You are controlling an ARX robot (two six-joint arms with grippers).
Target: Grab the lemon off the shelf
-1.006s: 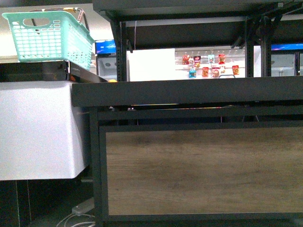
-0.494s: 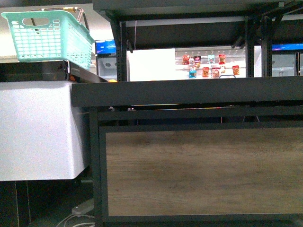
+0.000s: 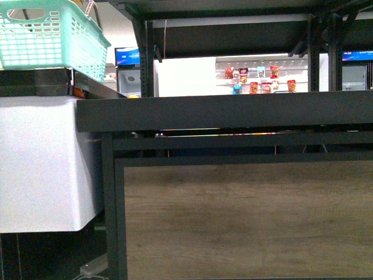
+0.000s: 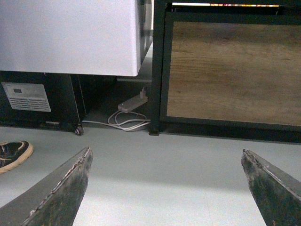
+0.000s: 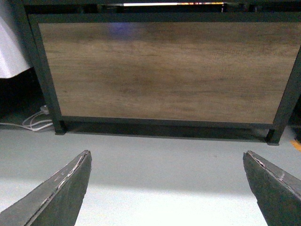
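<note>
My left claw and right claw are both spread wide, holding nothing, low over the floor. The shelf stands directly ahead. Its tray front blocks my view inside, so I cannot tell where the lemon lies.

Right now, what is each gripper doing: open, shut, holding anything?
Left gripper: open, fingers wide apart, holding nothing.
Right gripper: open, fingers wide apart, holding nothing.
</note>
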